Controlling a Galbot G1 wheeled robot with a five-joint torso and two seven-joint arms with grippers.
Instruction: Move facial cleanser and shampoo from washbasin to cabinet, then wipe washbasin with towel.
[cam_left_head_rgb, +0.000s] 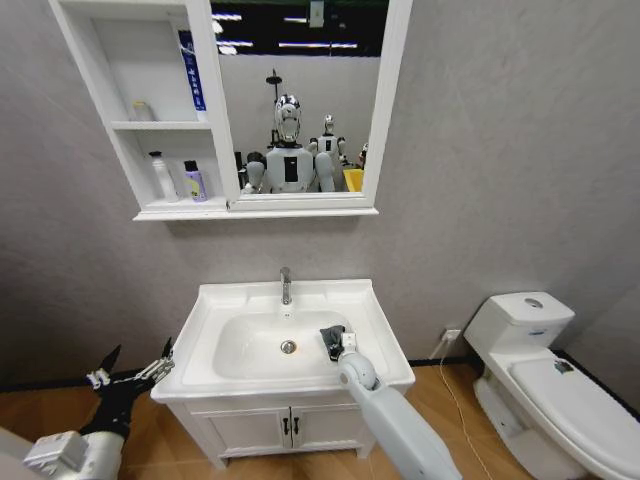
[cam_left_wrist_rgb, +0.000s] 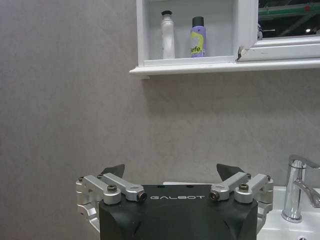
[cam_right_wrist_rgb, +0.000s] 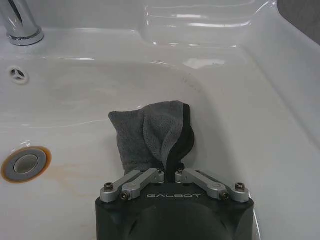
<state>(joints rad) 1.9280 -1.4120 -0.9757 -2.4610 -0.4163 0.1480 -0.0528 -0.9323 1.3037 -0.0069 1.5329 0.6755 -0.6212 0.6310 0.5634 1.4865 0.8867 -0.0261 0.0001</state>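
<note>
Left gripper (cam_left_head_rgb: 135, 368) sits nearest the lens, low at 8 o'clock off the washbasin (cam_left_head_rgb: 375, 320) corner, jaws spread wide, holding nothing, parked.

Cabinet (cam_left_head_rgb: 100, 95), at 11 o'clock: white bottle (cam_left_head_rgb: 161, 176) and purple bottle (cam_left_head_rgb: 194, 181) stand side by side in the lowest compartment, and a small jar sits on the shelf above. Judged from that, the moving part of the task looks done.

Washbasin, centre: tap (cam_left_head_rgb: 286, 285) at 12 o'clock of the bowl, drain (cam_left_head_rgb: 288, 347) in the middle. An orange-brown ring shows around the drain in the right wrist view.

Right gripper (cam_right_wrist_rgb: 168, 172), at 3 o'clock of the drain: jaws pinching the grey towel (cam_right_wrist_rgb: 150, 132), which lies bunched against the bowl's sloping side.

Risks, my judgement:
- Only one edge of the towel is gripped, so a hard sweep could pull it free.
- The bunched cloth gives a narrow contact patch, so the wipe may miss parts of the bowl.
- Pressing too low brings the metal links onto the ceramic.
- A sweep toward 12 o'clock could strike the tap.
</note>
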